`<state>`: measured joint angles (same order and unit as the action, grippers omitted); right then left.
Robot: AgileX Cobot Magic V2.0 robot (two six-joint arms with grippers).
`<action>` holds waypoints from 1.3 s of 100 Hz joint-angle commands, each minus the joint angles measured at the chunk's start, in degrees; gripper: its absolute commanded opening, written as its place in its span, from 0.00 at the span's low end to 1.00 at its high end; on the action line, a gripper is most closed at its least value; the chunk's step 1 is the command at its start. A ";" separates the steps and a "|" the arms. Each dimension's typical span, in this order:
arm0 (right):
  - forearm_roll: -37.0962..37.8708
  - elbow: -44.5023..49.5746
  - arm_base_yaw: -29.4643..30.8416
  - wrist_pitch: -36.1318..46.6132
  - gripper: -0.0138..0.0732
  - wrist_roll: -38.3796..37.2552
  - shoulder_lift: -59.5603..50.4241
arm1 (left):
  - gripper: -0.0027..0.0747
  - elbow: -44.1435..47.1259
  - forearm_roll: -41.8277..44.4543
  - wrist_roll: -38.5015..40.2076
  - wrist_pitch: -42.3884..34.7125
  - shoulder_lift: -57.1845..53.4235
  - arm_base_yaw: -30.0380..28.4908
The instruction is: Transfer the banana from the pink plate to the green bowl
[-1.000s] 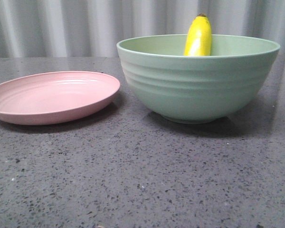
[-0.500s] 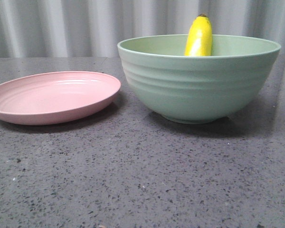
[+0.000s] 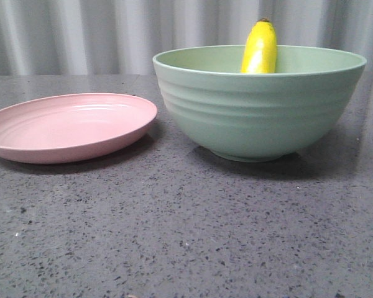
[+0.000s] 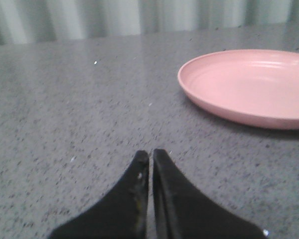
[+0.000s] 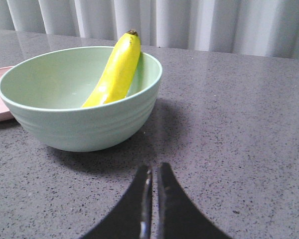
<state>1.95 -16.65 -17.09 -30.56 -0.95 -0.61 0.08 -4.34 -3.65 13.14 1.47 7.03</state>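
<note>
Fingers on my left gripper [image 4: 150,162] and right gripper [image 5: 152,174] are pressed together, holding nothing, low over the grey counter [image 3: 186,236]. I see the green bowl [image 3: 259,102] at centre right of the front frame, the bare pink plate [image 3: 68,127] just off it at left, and the banana [image 3: 260,48] leaning inside the bowl, dark tip above the far rim.

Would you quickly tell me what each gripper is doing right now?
Left gripper: closed, holding nothing, above bare table.
Right gripper: closed, holding nothing, clear of the green bowl.
</note>
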 commanded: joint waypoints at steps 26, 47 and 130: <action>0.71 -1.46 0.23 4.00 0.09 0.30 -0.98 | 0.01 0.51 -0.05 0.12 1.59 -3.01 -4.22; 0.71 -1.46 0.23 4.00 0.09 0.30 -0.98 | 0.01 0.51 -0.05 0.12 1.59 -3.01 -4.22; 1.56 17.20 11.59 37.45 0.09 0.30 -0.98 | 0.01 0.51 -0.05 0.12 1.59 -3.01 -4.22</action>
<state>4.16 -1.52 -8.55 -7.66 -0.95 -0.61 0.08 -4.29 -3.65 18.21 -0.21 2.97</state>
